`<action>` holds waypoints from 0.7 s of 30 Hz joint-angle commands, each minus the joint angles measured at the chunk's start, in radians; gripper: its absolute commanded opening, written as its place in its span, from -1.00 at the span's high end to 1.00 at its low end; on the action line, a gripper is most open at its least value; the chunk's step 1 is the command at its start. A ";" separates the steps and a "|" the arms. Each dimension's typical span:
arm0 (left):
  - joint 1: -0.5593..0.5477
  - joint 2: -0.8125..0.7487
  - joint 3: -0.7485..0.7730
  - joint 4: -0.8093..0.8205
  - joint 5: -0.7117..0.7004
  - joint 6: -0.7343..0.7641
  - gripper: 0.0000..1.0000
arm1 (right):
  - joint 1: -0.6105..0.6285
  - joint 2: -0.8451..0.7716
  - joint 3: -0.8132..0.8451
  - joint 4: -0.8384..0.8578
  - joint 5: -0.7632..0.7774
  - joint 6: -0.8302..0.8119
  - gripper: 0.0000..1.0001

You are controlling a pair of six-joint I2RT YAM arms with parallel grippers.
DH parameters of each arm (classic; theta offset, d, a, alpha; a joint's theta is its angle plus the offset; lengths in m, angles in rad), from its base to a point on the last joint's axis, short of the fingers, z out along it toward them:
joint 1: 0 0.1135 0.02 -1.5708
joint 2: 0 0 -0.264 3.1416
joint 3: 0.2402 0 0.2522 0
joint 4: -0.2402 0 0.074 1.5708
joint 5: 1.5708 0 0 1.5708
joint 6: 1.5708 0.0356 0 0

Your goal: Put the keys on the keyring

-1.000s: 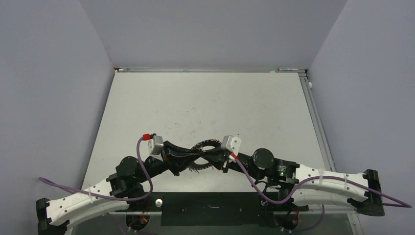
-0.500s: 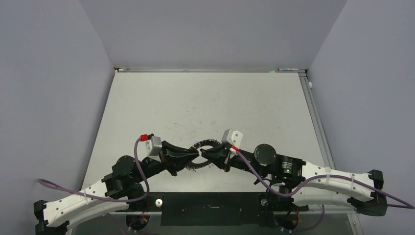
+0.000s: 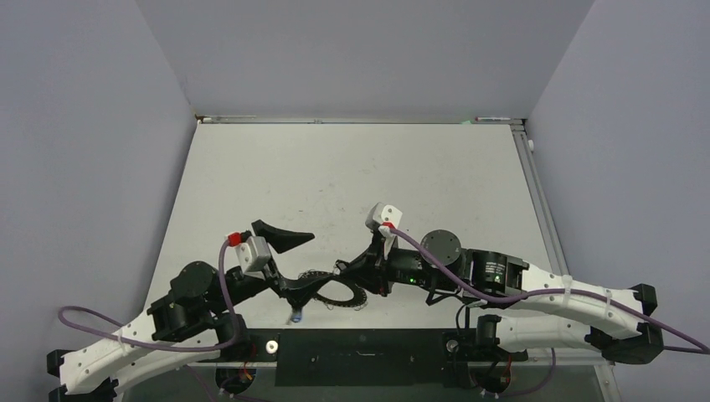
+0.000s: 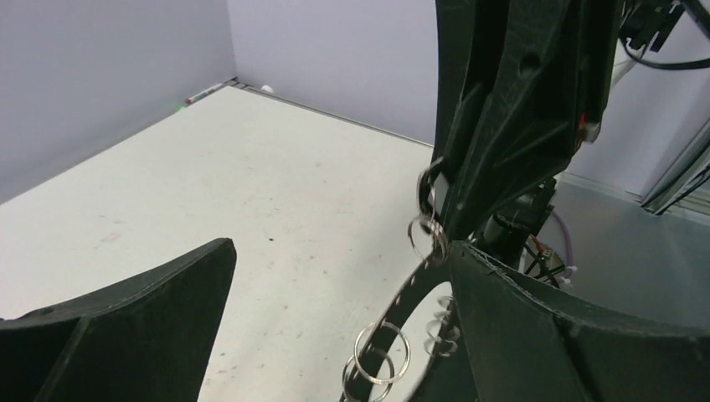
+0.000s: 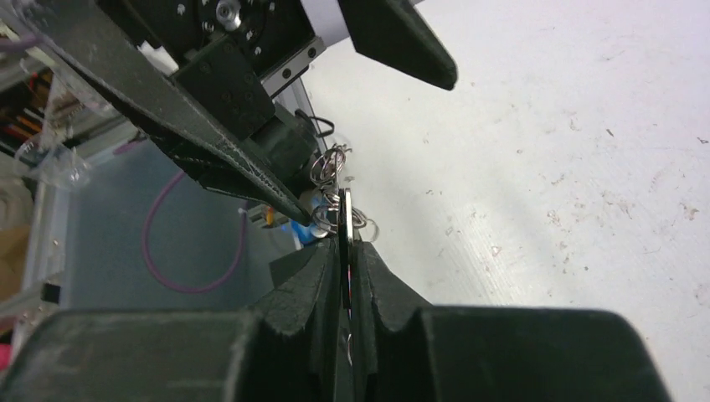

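Note:
The keyring [image 3: 342, 295] is a dark flat ring fringed with small wire loops [image 4: 381, 353], held on edge well above the table. My right gripper [image 3: 347, 272] is shut on its rim; in the right wrist view the ring [image 5: 346, 219] stands edge-on between the pressed fingers. My left gripper [image 3: 316, 260] is open wide, one finger [image 3: 280, 234] out over the table, the other [image 3: 306, 287] against the ring's left side. One blue key [image 3: 295, 316] shows below my left gripper's near finger, also blue [image 5: 311, 205] behind the ring. The dark key is not visible.
The white table [image 3: 360, 176] stretches beyond the arms, walled on three sides. A black strip [image 3: 360, 356] runs along the near edge between the arm bases. Purple cables [image 3: 126, 331] loop beside both arms.
The left gripper has sprung open and let go, drawing back left. The right gripper has carried the keyring toward the near edge and tipped it. A blue key now shows below the left gripper.

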State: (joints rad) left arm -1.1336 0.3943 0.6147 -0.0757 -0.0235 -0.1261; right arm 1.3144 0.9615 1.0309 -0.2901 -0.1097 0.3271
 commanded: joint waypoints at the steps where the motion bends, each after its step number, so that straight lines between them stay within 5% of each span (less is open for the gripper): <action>1: -0.005 -0.058 0.031 -0.100 -0.065 0.118 -0.92 | -0.009 0.007 0.113 -0.041 0.055 0.147 0.89; 21: 0.007 -0.251 -0.127 -0.071 0.093 0.204 -0.91 | -0.008 0.082 0.231 -0.276 0.027 0.138 0.89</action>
State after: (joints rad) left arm -1.1355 0.1482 0.4866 -0.1585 0.0120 0.0658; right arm 1.3094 1.0458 1.2015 -0.5690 -0.0711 0.4656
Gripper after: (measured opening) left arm 0.996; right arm 0.077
